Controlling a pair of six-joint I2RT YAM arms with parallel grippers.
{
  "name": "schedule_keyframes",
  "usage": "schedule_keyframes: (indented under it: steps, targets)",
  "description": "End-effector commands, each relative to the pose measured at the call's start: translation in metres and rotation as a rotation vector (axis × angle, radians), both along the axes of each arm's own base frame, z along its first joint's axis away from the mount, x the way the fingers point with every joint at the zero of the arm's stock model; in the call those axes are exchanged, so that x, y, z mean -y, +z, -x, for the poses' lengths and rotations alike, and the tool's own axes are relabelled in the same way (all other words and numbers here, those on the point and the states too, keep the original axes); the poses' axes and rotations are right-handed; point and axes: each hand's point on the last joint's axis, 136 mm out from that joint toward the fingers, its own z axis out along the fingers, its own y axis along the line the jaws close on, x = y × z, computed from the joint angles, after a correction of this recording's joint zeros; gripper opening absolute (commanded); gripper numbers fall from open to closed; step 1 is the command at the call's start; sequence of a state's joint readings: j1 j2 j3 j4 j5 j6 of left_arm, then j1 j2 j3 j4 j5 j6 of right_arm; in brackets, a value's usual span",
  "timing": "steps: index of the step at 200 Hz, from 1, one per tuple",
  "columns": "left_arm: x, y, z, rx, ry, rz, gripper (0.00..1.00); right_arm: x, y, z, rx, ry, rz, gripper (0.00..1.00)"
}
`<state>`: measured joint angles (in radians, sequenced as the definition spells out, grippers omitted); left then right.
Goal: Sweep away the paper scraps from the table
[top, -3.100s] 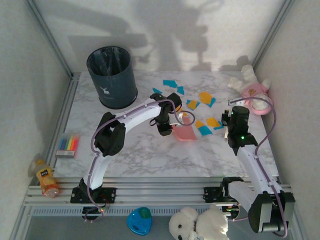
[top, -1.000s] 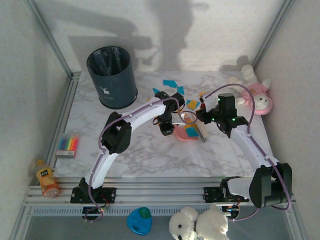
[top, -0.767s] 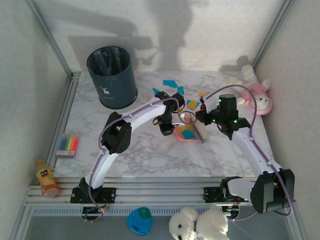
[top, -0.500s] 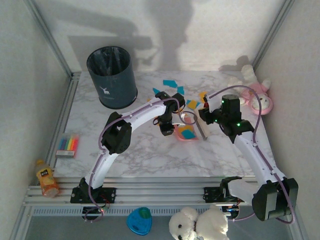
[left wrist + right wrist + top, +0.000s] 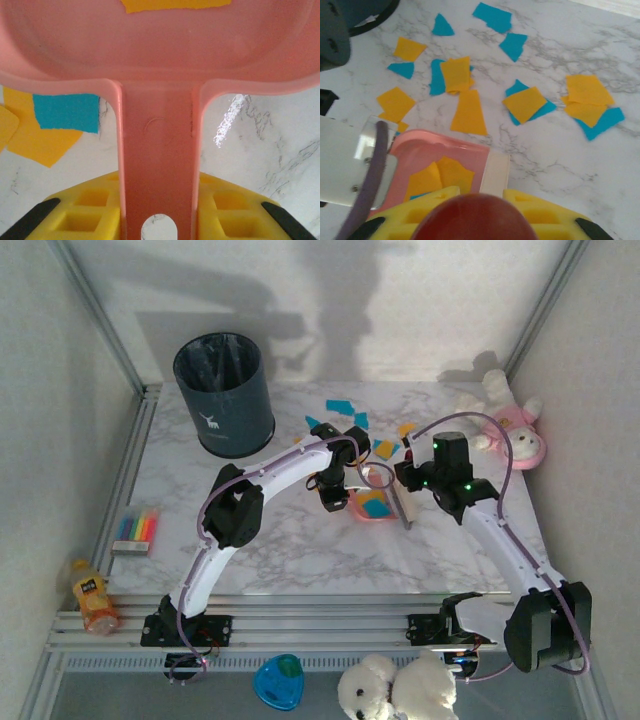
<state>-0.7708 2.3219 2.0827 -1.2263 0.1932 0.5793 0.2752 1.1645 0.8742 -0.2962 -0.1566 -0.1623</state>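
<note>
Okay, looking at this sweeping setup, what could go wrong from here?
1. Many paper scraps lie scattered on the table beyond the pink dustpan rim; a stroke of the brush in the right gripper might fling them wider or miss the pan.
2. Scraps inside the pan are loose; if the left gripper tilts it, they could slide out.
3. The plush toy sits close to the right arm's swing.

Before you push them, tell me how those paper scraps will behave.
The paper scraps lie thin and flat, so they will probably slide on the smooth table, not roll. Several overlap, so stacked ones likely move together. Being light, some may slip under the lip of the pink dustpan.
</note>
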Motion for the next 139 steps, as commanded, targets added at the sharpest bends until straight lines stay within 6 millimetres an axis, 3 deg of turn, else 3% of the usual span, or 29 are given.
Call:
schedule_keyframes:
  steps: [1, 81, 139]
  targets:
    - [-0.008, -0.003, 0.003, -0.008, 0.012, -0.057, 0.16, -0.015, -0.005, 0.006, -0.025, 0.048, -0.044, 0.00]
    - [-0.009, -0.003, 0.002, 0.002, 0.021, -0.057, 0.16, -0.024, 0.013, 0.011, 0.026, 0.082, -0.115, 0.00]
    - [-0.007, 0.002, -0.001, 0.029, 0.023, -0.026, 0.16, -0.008, 0.015, 0.006, 0.045, -0.007, -0.069, 0.00]
